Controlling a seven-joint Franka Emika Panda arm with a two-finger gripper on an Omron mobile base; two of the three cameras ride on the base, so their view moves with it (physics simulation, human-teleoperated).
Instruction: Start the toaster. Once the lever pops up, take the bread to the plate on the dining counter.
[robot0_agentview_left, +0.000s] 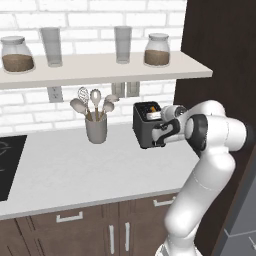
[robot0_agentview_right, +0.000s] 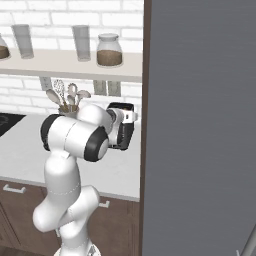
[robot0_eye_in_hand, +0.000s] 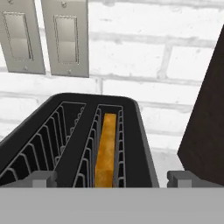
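The toaster (robot0_agentview_left: 146, 125) stands on the pale worktop (robot0_agentview_left: 75, 170) against the white brick wall, close to the dark tall panel (robot0_agentview_left: 220, 50) on its right. A grey utensil crock (robot0_agentview_left: 96, 129) with spoons and a whisk stands to the toaster's left, well apart from it. The arm reaches over from the front, and its gripper (robot0_eye_in_hand: 112, 177) hovers just above the toaster's top, the two grey fingertips (robot0_eye_in_hand: 43, 178) spread wide to either side and holding nothing. Looking down from the hand, the bread (robot0_eye_in_hand: 106, 151) sits low inside the right-hand slot, its golden edge showing between the wires. Two switch plates (robot0_eye_in_hand: 43, 35) are fixed on the wall behind. Above, a shelf (robot0_agentview_left: 100, 67) carries jars and glasses.
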